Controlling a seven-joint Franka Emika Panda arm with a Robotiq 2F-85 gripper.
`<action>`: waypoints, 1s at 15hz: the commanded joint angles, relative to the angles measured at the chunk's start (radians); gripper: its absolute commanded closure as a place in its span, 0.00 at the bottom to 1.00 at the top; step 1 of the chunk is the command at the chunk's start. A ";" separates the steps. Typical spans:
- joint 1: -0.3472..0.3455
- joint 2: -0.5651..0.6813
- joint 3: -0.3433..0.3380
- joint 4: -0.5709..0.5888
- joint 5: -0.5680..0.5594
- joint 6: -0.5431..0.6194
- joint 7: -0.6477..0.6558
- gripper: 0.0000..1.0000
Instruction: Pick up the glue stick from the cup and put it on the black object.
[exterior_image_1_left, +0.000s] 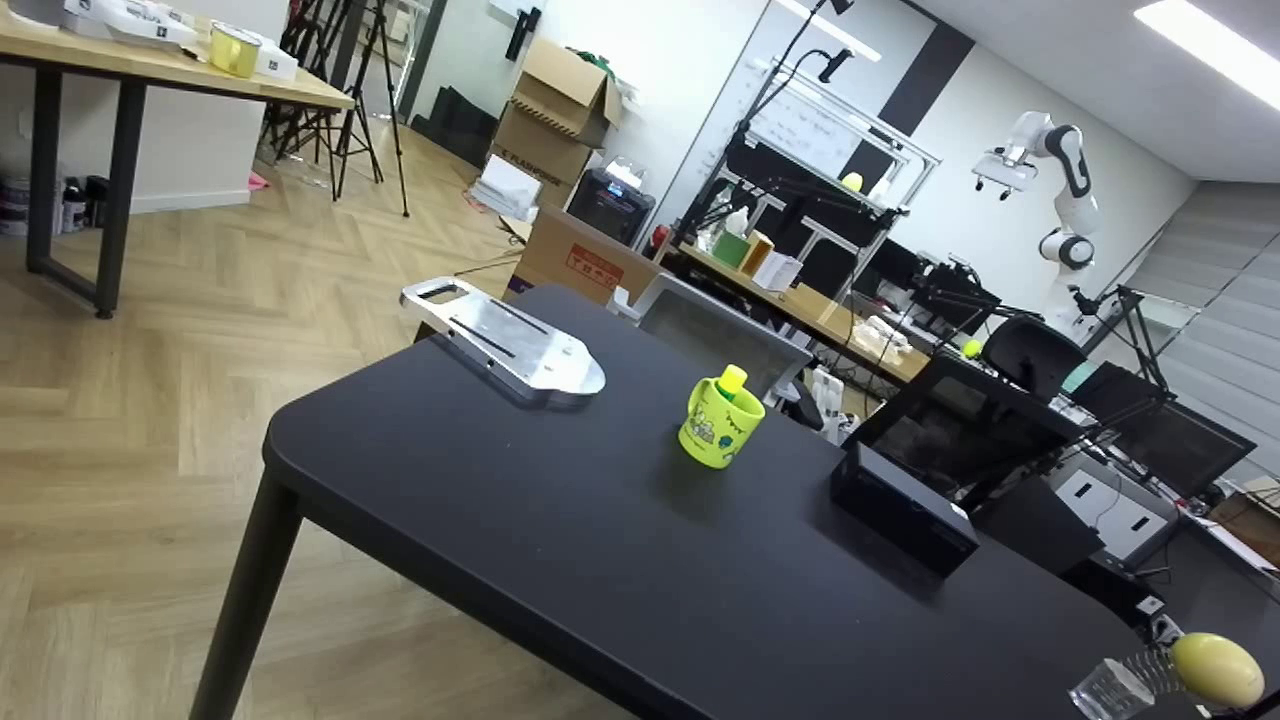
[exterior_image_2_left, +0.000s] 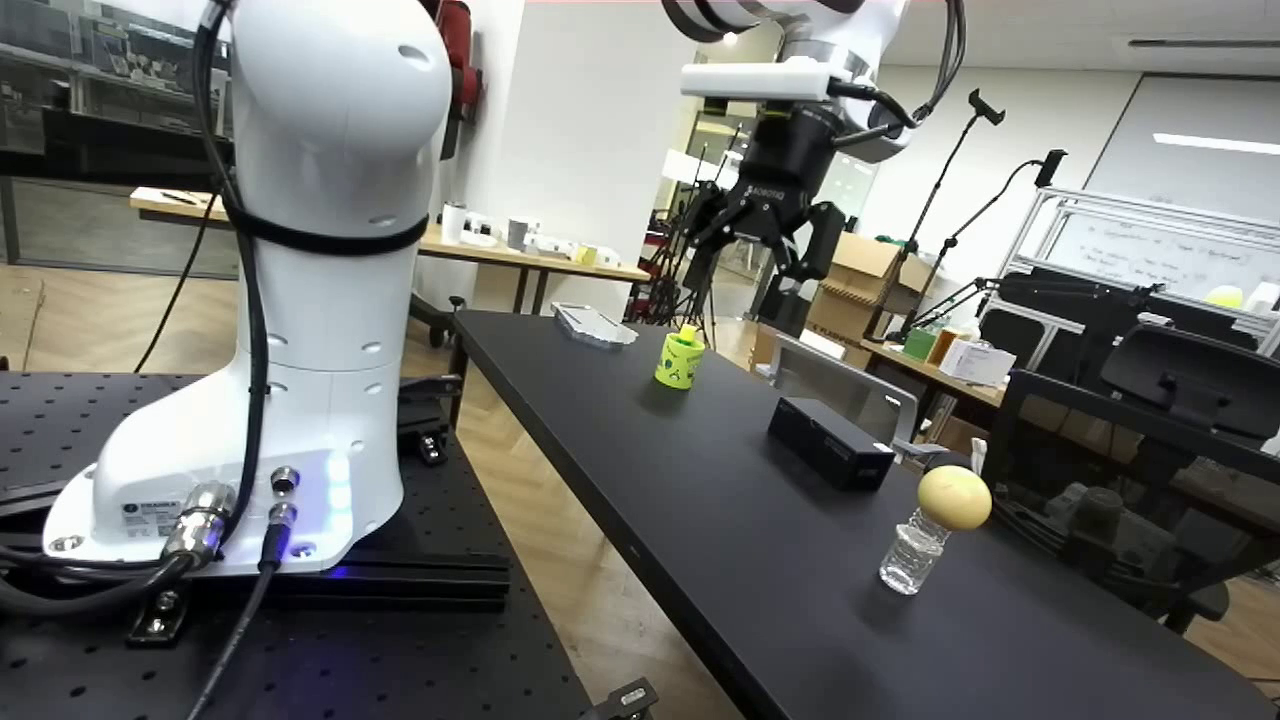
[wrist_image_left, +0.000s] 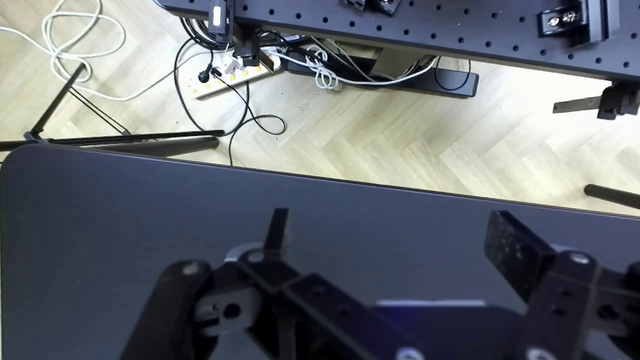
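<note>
The glue stick (exterior_image_1_left: 731, 382) is being held in the cup (exterior_image_1_left: 715, 430), its yellow cap showing above the rim. In both exterior views the cup is being shown on the counter (exterior_image_1_left: 560, 520), between the black object (exterior_image_1_left: 903, 510) and a white-grey tray (exterior_image_1_left: 515, 337); its handle (exterior_image_1_left: 692, 398) is being revealed only in an exterior view. In the wrist view the tool (wrist_image_left: 391, 230) is being shown with its fingers (wrist_image_left: 515, 247) spread wide apart; in an exterior view it is being held by the arm (exterior_image_2_left: 320, 300), well above the counter. A power strip (wrist_image_left: 235, 82) on the floor (wrist_image_left: 390, 135) is being caught by the wrist view alone.
</note>
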 joint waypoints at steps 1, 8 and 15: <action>0.036 0.122 0.011 0.081 -0.002 0.040 -0.025 0.00; 0.136 0.422 0.109 0.332 0.038 0.136 -0.021 0.00; 0.235 0.582 0.247 0.552 0.098 0.112 -0.012 0.00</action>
